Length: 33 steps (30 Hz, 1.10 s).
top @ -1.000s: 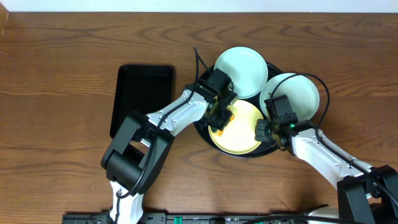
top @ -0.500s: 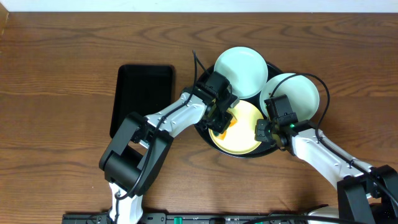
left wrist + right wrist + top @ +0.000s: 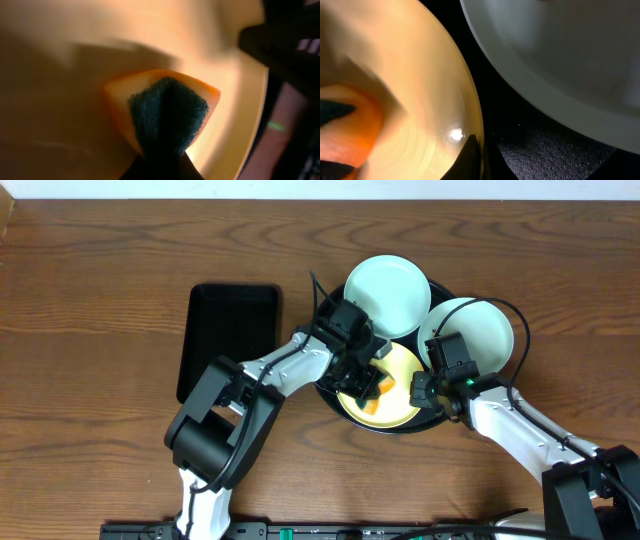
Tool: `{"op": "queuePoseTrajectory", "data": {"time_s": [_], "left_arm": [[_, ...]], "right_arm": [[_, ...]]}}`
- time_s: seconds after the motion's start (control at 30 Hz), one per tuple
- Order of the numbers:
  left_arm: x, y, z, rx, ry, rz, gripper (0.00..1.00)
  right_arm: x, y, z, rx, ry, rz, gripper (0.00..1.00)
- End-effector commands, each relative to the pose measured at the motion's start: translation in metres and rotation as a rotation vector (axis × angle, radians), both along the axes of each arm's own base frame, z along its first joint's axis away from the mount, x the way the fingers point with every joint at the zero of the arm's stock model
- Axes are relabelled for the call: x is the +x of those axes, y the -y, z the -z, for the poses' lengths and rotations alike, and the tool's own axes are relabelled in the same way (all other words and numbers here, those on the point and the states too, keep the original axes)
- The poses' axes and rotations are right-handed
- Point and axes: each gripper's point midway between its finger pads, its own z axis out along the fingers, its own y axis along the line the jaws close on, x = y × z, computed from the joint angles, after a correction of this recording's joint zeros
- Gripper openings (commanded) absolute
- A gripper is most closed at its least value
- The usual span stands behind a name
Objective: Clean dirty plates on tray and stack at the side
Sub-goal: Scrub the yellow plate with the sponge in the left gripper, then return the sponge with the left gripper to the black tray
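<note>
The round black tray (image 3: 436,292) holds three plates: a mint-white one (image 3: 388,292) at the back, a second mint-white one (image 3: 482,330) at the right, and a pale yellow one (image 3: 398,408) in front. My left gripper (image 3: 362,383) is shut on an orange sponge (image 3: 167,112) with a dark green scouring face, and presses it onto the yellow plate (image 3: 75,55). My right gripper (image 3: 477,156) is shut on the yellow plate's right rim (image 3: 465,100), over the tray floor (image 3: 545,147). The mint-white plate (image 3: 560,65) lies just beyond.
A smaller rectangular black tray (image 3: 232,338) lies to the left of the round one on the brown wooden table (image 3: 90,300). The left arm reaches across the round tray's left edge, and the right arm comes in from the lower right.
My left gripper has slid the sponge to the right and toward me across the yellow plate, so more orange shows. The right gripper has kept its hold on the rim.
</note>
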Motion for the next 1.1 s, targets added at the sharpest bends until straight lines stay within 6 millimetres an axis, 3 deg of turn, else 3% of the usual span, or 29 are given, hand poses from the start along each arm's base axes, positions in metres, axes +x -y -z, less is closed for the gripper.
{"op": "queuePoseTrajectory", "data": {"time_s": [0.0,0.1,0.23,0.33,0.43,0.53,0.63,0.7,0.73,0.77,0.87,1.07], "left_arm": [[0.01,0.005,-0.007,-0.134,-0.106,-0.064,0.08],[0.048,0.016,-0.074,-0.41,-0.096,-0.115,0.08],[0.083,0.003,-0.154,-0.627,-0.031,-0.163,0.07],[0.093,-0.018,-0.194,-0.667,0.048,-0.195,0.07],[0.096,-0.041,-0.216,-0.66,0.12,-0.225,0.07],[0.103,-0.073,-0.205,-0.518,0.169,-0.34,0.07],[0.11,-0.144,-0.149,-0.084,0.231,-0.559,0.07],[0.105,-0.207,-0.116,0.267,0.247,-0.71,0.07],[0.097,-0.247,-0.103,0.469,0.257,-0.772,0.07],[0.091,-0.272,-0.097,0.597,0.262,-0.803,0.08],[0.084,-0.286,-0.081,0.652,0.242,-0.816,0.08],[0.079,-0.287,-0.042,0.678,0.208,-0.803,0.13]], "right_arm": [[-0.004,0.001,0.003,-0.009,-0.012,-0.011,0.01],[-0.004,0.001,0.003,-0.009,-0.012,-0.011,0.01],[-0.005,0.001,0.003,-0.01,-0.016,-0.011,0.01],[-0.006,0.001,0.003,-0.011,-0.019,-0.011,0.06],[-0.006,0.001,0.003,-0.011,-0.02,-0.011,0.2],[-0.007,0.001,0.003,-0.009,-0.024,-0.012,0.22],[-0.008,0.001,0.004,-0.011,-0.03,-0.012,0.15],[-0.008,0.001,0.004,-0.01,-0.027,-0.012,0.13],[-0.008,0.001,0.004,-0.01,-0.027,-0.012,0.14],[-0.008,0.001,0.004,-0.01,-0.027,-0.012,0.14],[-0.008,0.001,0.004,-0.01,-0.027,-0.012,0.14],[-0.008,0.001,0.004,-0.012,-0.03,-0.012,0.17]]}}
